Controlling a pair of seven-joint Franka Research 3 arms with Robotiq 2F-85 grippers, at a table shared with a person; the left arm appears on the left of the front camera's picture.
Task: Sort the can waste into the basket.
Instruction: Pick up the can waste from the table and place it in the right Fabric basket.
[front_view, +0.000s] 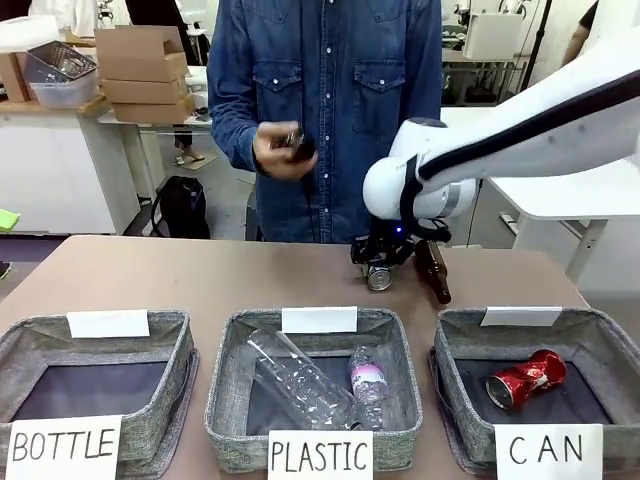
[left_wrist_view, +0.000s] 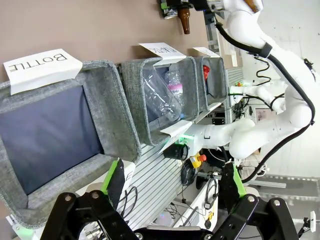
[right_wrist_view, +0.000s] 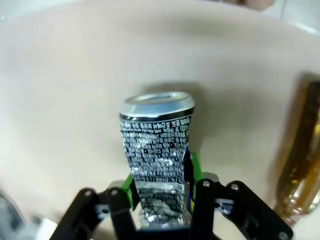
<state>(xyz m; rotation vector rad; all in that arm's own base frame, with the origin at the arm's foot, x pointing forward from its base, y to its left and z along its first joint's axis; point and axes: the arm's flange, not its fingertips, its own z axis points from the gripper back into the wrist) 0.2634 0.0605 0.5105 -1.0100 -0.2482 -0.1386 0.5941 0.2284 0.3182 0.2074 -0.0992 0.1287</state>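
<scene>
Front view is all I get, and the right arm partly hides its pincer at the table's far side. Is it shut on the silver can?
Observer: Yes. In the right wrist view the right pincer has its green pads pressed on both sides of the silver can, near its crumpled end.
Operator: And the left pincer?
Observer: In the left wrist view the left pincer is open, holding nothing, close to the BOTTLE basket.

the silver can (right_wrist_view: 156, 150) carried dense white print on black; the red can (front_view: 526, 379) had white marks — the basket (front_view: 605, 338) was grey weave with a dark floor, its sign (front_view: 549, 451) white.
</scene>
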